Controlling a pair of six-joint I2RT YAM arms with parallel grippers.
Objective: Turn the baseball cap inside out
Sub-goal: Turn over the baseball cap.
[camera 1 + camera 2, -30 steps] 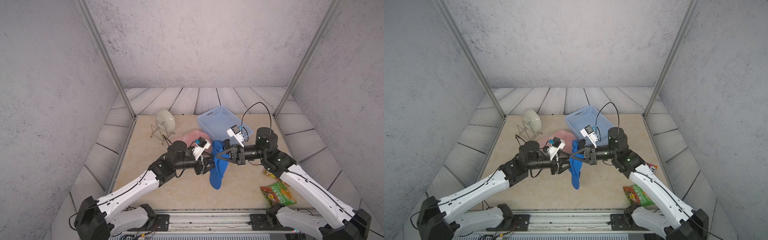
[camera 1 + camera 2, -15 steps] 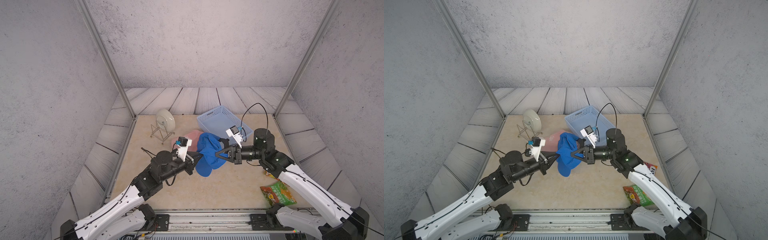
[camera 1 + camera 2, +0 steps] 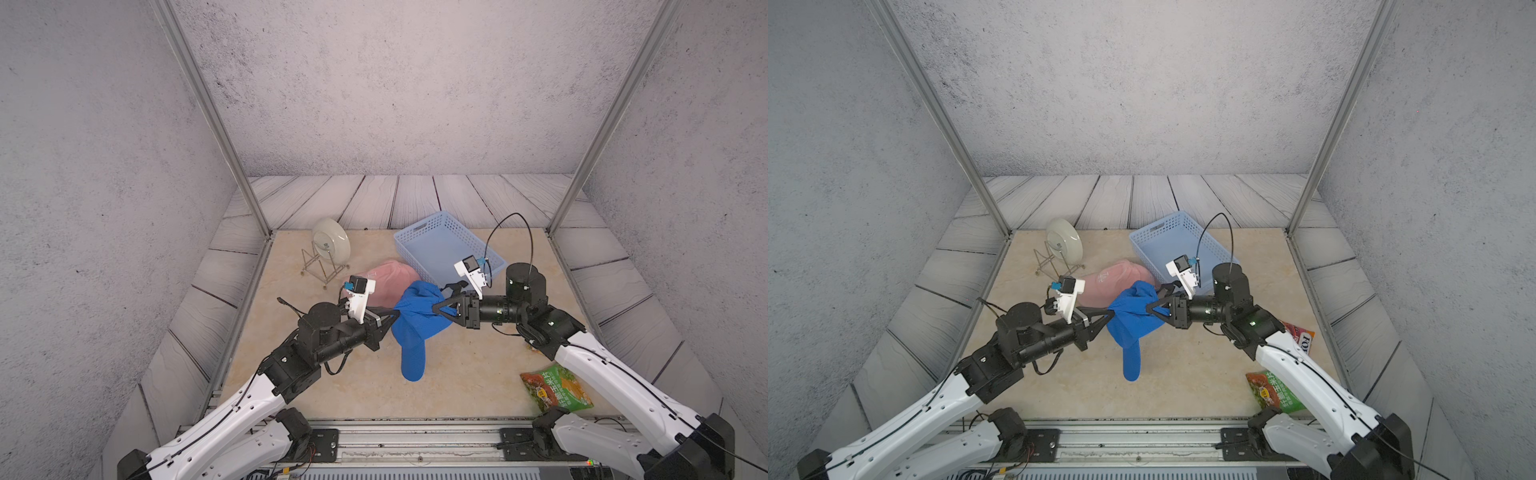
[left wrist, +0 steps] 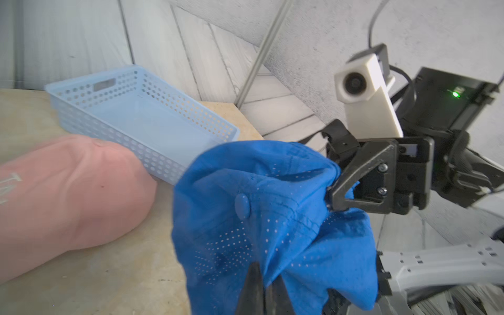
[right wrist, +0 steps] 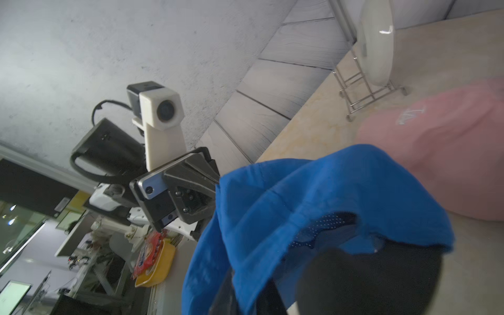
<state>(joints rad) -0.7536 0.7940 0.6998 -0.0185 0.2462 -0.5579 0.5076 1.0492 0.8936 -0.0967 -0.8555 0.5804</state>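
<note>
Blue perforated cap [image 3: 415, 320] hangs crumpled; its brim [image 3: 413, 361] droops downward.

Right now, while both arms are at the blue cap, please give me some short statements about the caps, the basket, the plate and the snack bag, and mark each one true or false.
1. The left gripper is shut on the blue cap. True.
2. The pink cap lies inside the basket. False: it lies on the table beside the basket, which is empty.
3. The plate stands on edge in a wire stand. True.
4. The snack bag lies beside the plate. False: it lies at the front, by the right arm.
5. The blue cap's brim hangs down. True.
</note>
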